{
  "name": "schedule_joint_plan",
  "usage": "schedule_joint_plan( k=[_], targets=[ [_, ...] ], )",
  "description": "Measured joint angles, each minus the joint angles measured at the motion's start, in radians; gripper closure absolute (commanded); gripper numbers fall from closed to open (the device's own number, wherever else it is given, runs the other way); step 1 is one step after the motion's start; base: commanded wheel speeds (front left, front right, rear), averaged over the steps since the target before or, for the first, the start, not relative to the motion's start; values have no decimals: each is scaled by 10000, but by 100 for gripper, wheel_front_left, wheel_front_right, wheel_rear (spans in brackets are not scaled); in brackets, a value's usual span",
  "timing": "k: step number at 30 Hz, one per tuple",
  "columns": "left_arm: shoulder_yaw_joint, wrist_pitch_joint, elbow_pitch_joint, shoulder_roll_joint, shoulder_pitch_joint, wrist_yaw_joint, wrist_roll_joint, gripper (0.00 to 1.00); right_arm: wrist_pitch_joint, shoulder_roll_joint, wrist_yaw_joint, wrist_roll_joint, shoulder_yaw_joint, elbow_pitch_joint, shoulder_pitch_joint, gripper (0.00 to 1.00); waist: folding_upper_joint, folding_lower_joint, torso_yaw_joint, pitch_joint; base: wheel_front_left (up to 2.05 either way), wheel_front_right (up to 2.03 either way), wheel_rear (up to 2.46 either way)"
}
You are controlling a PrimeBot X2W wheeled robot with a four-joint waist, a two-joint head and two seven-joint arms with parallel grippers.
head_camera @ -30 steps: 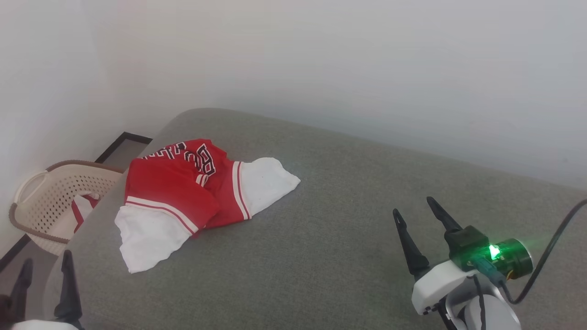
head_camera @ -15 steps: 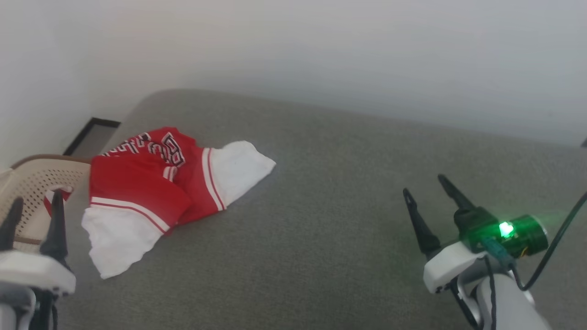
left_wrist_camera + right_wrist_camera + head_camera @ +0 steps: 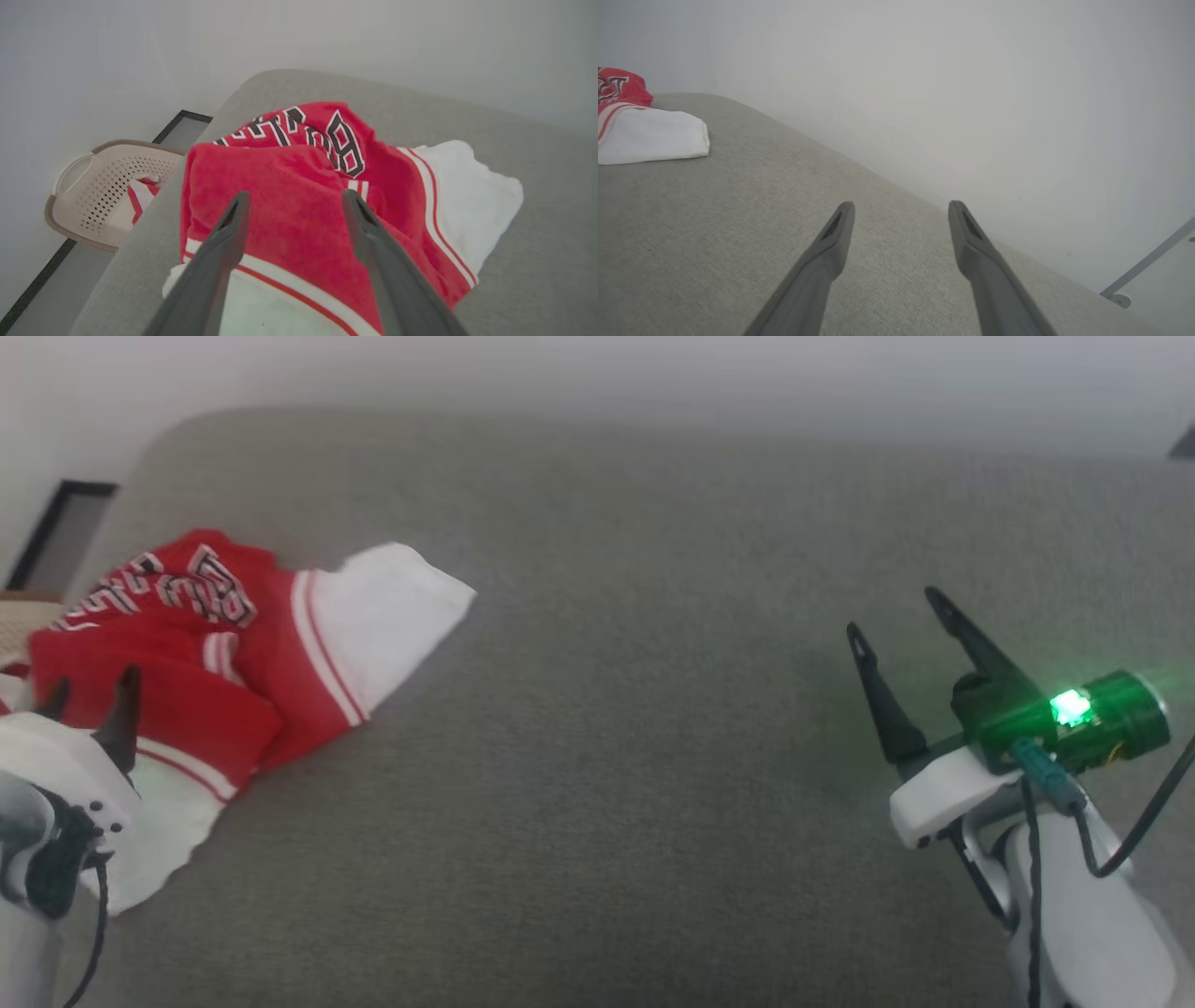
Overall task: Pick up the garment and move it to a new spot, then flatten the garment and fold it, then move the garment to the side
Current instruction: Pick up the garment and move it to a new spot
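**Left gripper up at the garment, both grippers spread**

Since a second ago the head camera has tipped down, so the whole picture shifted. Against the cloth, the left gripper (image 3: 91, 691) has come from the cushion's near corner to in front of the garment's near edge.

Head view: garment (image 3: 187, 644) lies crumpled at the far left of the grey cushion (image 3: 607, 756), red body bunched, lettering partly readable, one white sleeve pointing right, another white part at the near side. Left gripper fingers are spread, tips over the red fabric; contact cannot be told. Right gripper (image 3: 893, 615) is well apart on the right over bare cushion, fingers spread, nothing between them, green light (image 3: 1069, 707) lit on its wrist.

Left wrist view: both fingers apart, straddling the red fold near the striped trim, holding nothing. Basket (image 3: 84, 186) sits on the floor beside the cushion's end, with a red-and-white cloth (image 3: 140, 196) inside.

Right wrist view: fingers apart over the cushion, wall (image 3: 924, 93) behind. Garment's white sleeve and a bit of red at the left edge, far from the fingers.
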Motion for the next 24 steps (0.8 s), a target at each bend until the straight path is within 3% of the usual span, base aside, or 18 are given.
schedule_joint_plan(
  k=[7, 17, 18, 20, 24],
  targets=[
    [-882, 2008, 2050, 127, -1137, -6, -1016, 0, 244, -140, 0, -121, -96, -468, -166, 0, 0, 1, -496, 937, 0, 0, 0],
    [-1820, 3218, 3676, 290, -2238, -10, -1365, 0, 387, -125, 0, -228, -121, -704, -303, 0, 1, 0, -944, 1460, 0, 0, 0],
    [-1856, 3204, 3800, 293, -2286, -13, -1396, 5, 387, -111, 0, -232, -134, -706, -313, 0, 1, 0, -966, 1464, 0, 0, 0],
    [-1885, 3032, 3990, 274, -2357, -13, -1486, 100, 387, -77, 0, -238, -155, -683, -313, 0, 1, 0, -993, 1443, 0, 0, 0],
    [-1862, 2253, 4247, 270, -2382, -13, -1607, 100, 360, -2, 0, -337, -332, -600, -278, 0, 0, 0, -1007, 1266, 0, 0, 0]
  ],
)
